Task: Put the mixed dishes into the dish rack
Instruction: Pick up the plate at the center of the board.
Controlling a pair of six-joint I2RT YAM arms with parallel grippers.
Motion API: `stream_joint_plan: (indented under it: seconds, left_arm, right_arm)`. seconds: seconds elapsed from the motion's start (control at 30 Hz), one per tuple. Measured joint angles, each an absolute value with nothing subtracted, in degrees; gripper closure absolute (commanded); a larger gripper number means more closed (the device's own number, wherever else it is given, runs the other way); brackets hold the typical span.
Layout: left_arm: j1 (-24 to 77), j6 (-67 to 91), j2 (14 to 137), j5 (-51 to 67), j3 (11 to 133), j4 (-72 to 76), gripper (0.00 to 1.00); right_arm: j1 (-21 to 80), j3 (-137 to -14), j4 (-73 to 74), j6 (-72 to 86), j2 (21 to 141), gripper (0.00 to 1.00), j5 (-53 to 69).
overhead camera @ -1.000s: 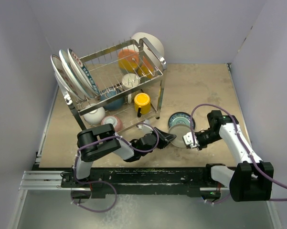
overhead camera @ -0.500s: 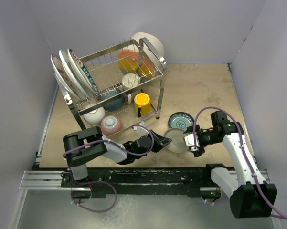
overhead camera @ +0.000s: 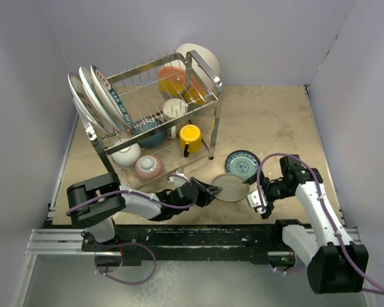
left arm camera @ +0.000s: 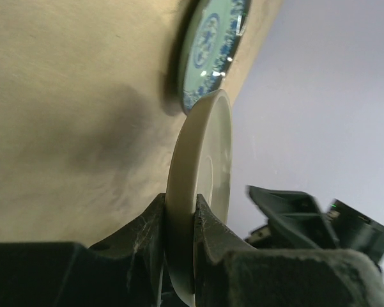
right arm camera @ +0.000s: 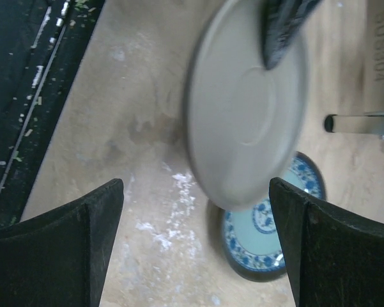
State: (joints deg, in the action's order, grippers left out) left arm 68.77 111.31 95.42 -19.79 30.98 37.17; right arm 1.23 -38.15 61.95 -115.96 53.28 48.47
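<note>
The white-and-black left arm (overhead camera: 137, 203) and its twin, the right arm (overhead camera: 314, 199), pair glossy white links with chunky black joint housings, each trailing a thin purple cable (overhead camera: 268, 158). Their bases sit on a black mounting rail (overhead camera: 198, 238) at six o'clock, a ribbed silver aluminium bar (overhead camera: 51, 242) at seven; the right arm's broad fingers (right arm camera: 57, 249) are matte black.

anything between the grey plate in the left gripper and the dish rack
Nothing visible does. The grey plate, pinched by its rim in the left gripper, has no dish between it and the dish rack. The teal plate lies just behind it, about as near the rack, and the open right gripper sits to its right.
</note>
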Motion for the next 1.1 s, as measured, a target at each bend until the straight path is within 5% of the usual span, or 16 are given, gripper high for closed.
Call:
stream_joint_plan:
  seconds: [0.67,0.93,1.1]
  left_arm:
    - [68.82,114.37,94.43,-18.24,30.35,39.0,1.0]
    - [68.14,116.22,96.12,-18.11,30.13,42.19,0.81]
    - [67.68,117.78,96.55,-18.55,29.8,44.01,0.58]
  right_arm:
    - [1.5,-33.1,53.93,-116.64,54.0,0.72,50.92]
    - [1.96,-33.06,54.22,-116.64,53.98,0.98,50.43]
    - [2.24,-33.63,55.83,-116.64,54.0,1.0,50.76]
